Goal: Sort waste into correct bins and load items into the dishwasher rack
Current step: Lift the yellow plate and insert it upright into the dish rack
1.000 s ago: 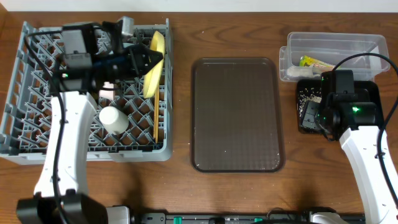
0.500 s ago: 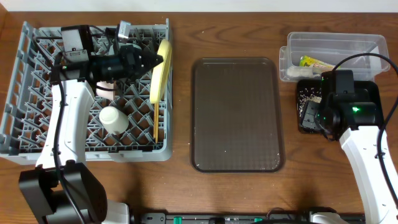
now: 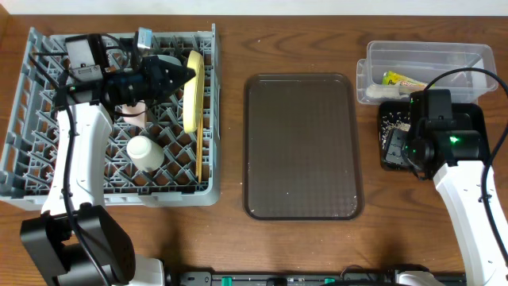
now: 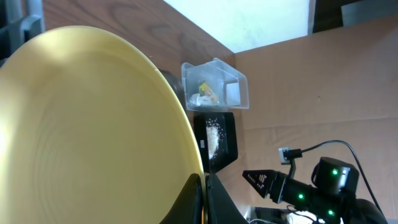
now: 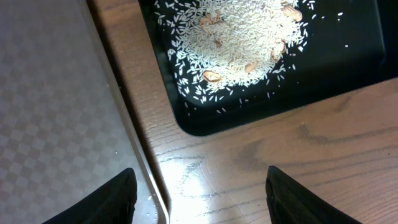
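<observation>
Yellow plate [image 3: 191, 94], pinched by the left end effector [image 3: 182, 76] — seat it upright between dishwasher rack [image 3: 119, 195] tines before release. Right end effector [image 5: 202, 196] gapes wide.

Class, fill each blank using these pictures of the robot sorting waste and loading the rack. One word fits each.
1. The left gripper grips a plate whose colour is ____.
2. The cup in the rack is ____.
3. The rice lies in a bin whose colour is ____.
4. The right gripper holds nothing, and its jaws stand ____.

Missing words: yellow, white, black, open.
</observation>
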Motion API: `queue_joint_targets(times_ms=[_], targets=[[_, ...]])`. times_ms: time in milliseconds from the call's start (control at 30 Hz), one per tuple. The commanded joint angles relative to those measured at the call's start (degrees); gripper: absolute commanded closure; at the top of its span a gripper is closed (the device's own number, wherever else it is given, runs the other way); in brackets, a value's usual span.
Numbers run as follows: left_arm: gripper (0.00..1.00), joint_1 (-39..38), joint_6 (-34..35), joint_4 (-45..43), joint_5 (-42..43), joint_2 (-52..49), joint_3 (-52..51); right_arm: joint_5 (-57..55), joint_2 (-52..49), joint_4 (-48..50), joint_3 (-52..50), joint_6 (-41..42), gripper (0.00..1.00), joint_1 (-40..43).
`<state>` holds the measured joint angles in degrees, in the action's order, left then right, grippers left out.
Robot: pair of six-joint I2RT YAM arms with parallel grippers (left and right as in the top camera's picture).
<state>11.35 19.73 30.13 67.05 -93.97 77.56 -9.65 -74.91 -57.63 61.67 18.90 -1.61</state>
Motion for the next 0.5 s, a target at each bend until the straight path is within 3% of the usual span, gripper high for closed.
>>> queue_joint_targets(times_ms=[0,133,333,467], targets=[[0.94,0.1,0.9,-0.1,-1.7,-0.5,-1.0,0.1,0.1,0.0,0.2,0.8,0.36,0.6],[0.94,0.1,2.0,0.2,-5.0,-0.5,-1.0,0.1,0.1,0.0,0.2,0.8,0.36,0.6],[0.94,0.1,1.5,5.6,-22.9,-0.5,-1.0,0.3,0.1,0.0,0.2,0.8,0.36,0.6],[0.94,0.0,-1.0,6.6,-27.0,-0.5,-1.0,0.5,0.1,0.0,0.2,0.8,0.36,0.6]])
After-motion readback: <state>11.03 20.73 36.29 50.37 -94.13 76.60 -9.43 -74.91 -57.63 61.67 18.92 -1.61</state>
